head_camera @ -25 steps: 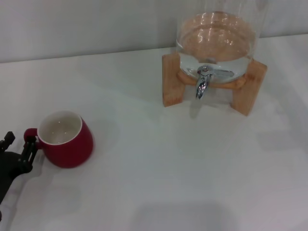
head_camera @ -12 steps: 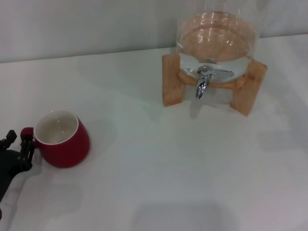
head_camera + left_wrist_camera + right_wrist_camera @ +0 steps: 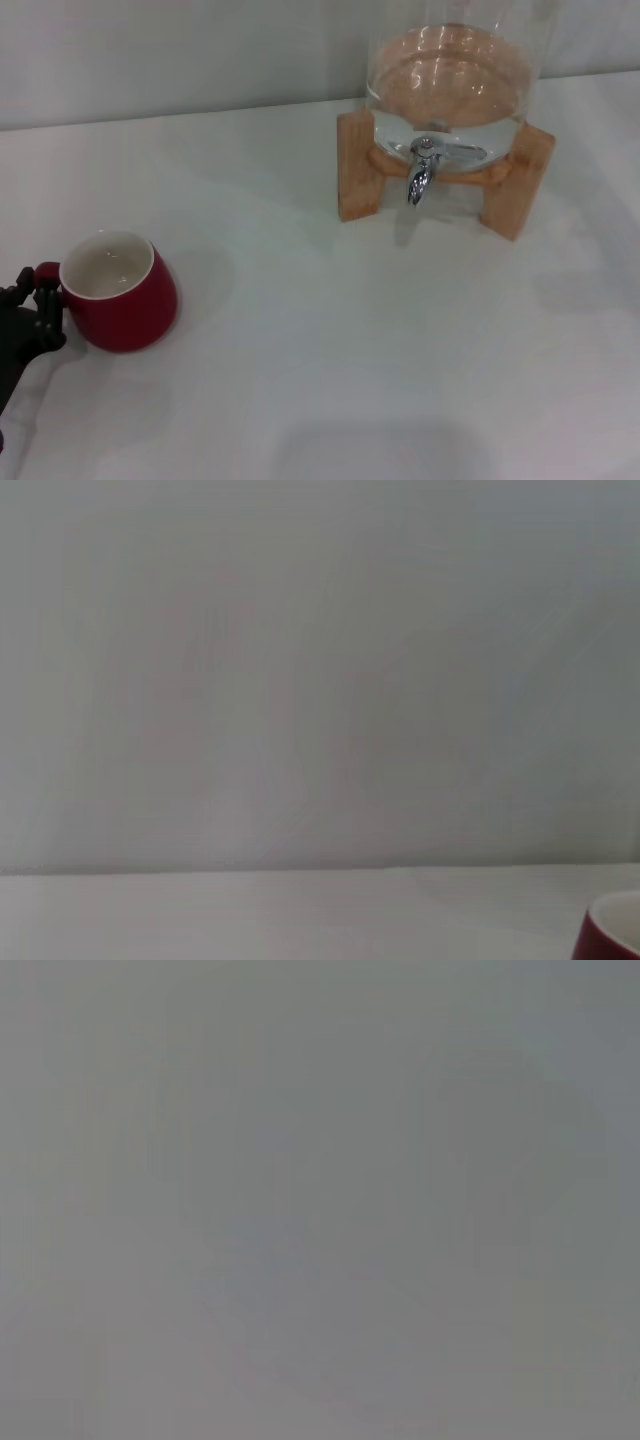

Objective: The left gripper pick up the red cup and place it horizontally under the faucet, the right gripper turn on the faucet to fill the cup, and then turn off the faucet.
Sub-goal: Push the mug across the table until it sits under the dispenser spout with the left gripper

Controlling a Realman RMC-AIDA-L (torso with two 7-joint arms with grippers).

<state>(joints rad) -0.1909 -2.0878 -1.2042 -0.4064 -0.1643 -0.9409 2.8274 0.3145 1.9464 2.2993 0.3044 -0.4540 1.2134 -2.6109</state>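
The red cup [image 3: 120,298] stands upright on the white table at the near left, white inside facing up and handle pointing left. My left gripper [image 3: 34,300] is at the left edge of the head view, its black claw fingers [image 3: 44,312] closed around the cup's handle. A corner of the cup [image 3: 612,936] shows in the left wrist view. The chrome faucet [image 3: 420,172] hangs at the front of the glass dispenser [image 3: 450,80] at the far right, its lever pointing right. The right gripper is out of view; the right wrist view shows only plain grey.
The dispenser sits on a wooden stand [image 3: 357,180] with two legs on either side of the faucet. The white table [image 3: 330,340] stretches between cup and stand. A pale wall [image 3: 180,50] runs along the back.
The left gripper and the red cup have both shifted to the left, away from the dispenser. The faucet and dispenser have not moved.
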